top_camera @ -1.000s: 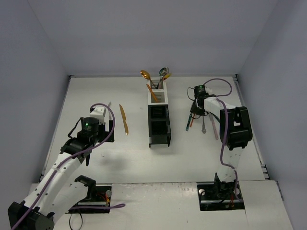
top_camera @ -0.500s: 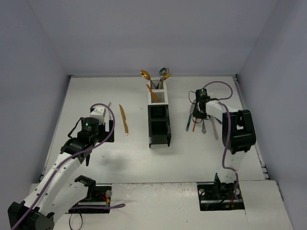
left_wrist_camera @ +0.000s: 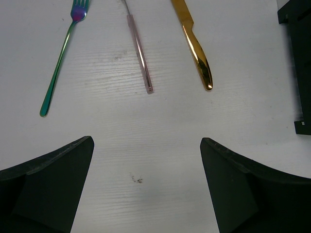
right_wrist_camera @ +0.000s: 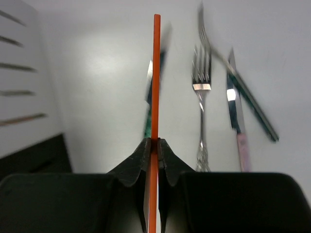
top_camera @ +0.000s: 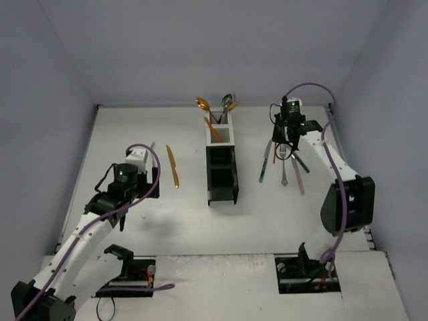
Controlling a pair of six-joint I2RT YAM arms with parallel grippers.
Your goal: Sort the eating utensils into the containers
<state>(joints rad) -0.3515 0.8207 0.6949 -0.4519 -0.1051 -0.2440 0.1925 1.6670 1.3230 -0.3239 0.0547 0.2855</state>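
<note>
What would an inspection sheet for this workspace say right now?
Surface: white table, lightly scuffed.
Job's things: containers in a centre row, the far white bins holding utensils; gold knife, teal fork and pink-handled piece loose at left; silver fork and others loose at right.
Clutter: nothing seen.
Grippers: left gripper open, empty; right gripper shut on orange utensil.
Cables: purple cables looped along both arms.
Surroundings: plain walls on three sides.

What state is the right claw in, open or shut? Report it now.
Shut on the orange utensil: the right wrist view shows the right claw pinching its thin handle from both sides.
</note>
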